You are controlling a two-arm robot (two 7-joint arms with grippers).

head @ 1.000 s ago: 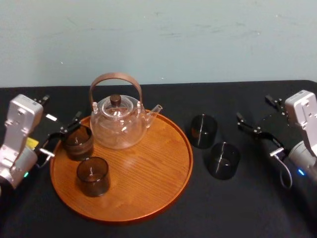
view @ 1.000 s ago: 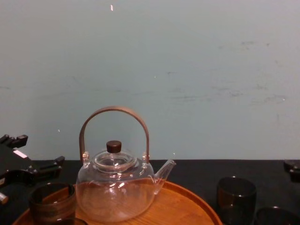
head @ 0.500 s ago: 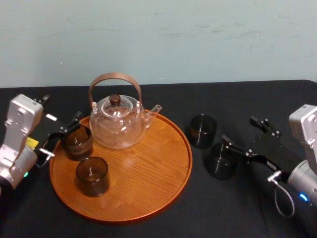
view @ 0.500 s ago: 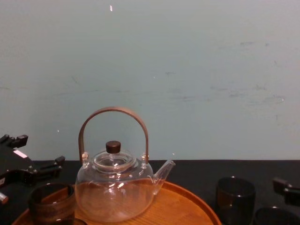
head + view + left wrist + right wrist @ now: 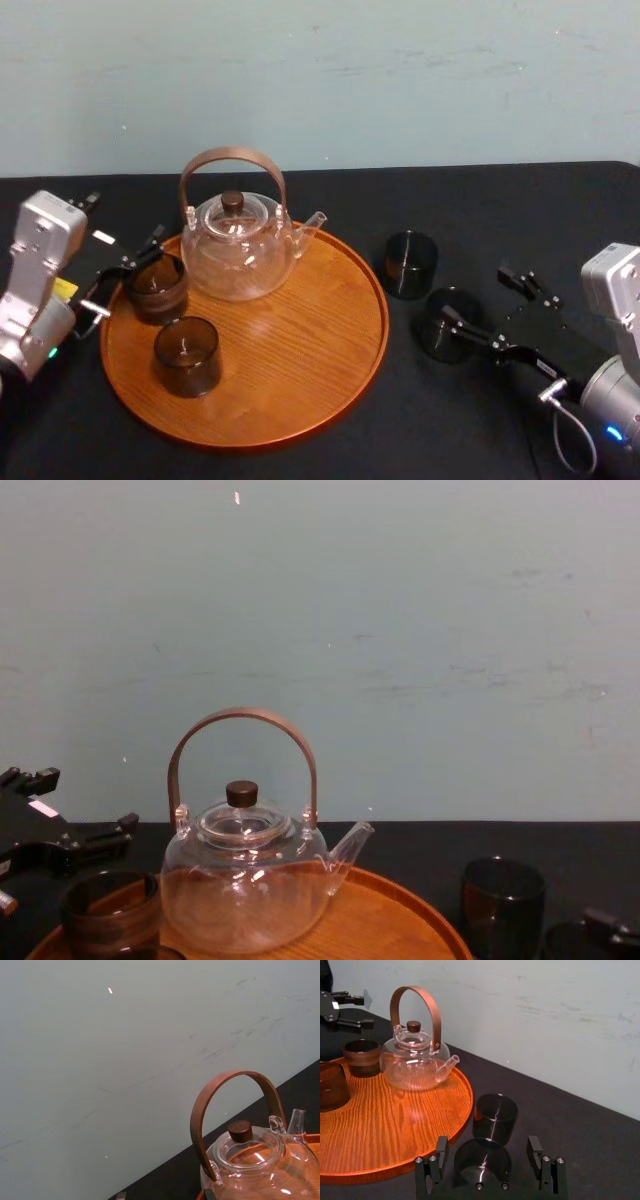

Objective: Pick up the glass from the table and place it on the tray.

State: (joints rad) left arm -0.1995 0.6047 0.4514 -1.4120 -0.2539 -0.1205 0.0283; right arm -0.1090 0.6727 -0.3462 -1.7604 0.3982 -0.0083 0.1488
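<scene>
Right wrist view, item one: dark glass on the black table, just off the tray's 3 o'clock rim, flanked by the spread fingers of the right gripper, which grasp nothing; advisable to centre, close gently, then lift straight up. Item two: second glass close at its 11 o'clock, liable to be nudged. Tray holds a teapot at 11 o'clock and two glasses near 9, with the unclenched left gripper idle beside them.

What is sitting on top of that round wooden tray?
A clear teapot with a brown handle, a dark rear glass and a dark front glass stand on the tray. The wood under both glasses is covered.
</scene>
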